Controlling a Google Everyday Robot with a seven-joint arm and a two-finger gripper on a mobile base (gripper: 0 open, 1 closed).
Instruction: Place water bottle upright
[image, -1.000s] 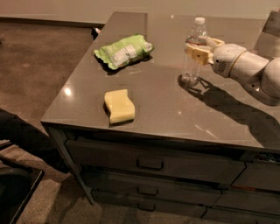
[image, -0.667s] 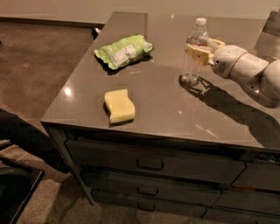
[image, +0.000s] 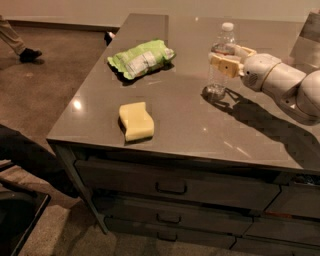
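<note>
As tool (image: 226, 56) clasps water bottle (image: 218, 82), label (image: 223, 49) unreadable

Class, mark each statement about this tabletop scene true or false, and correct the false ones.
1. The clear ribbed plastic water bottle stands upright on the grey table. True.
2. The yellow rectangular sponge lies nearer the drawers than the crumpled green snack bag does. True.
3. The robot's claw grips the bag. False: it is shut on the bottle, right of the bag.
4. The bottle lacks its cap. False: a white cap is on.
</note>
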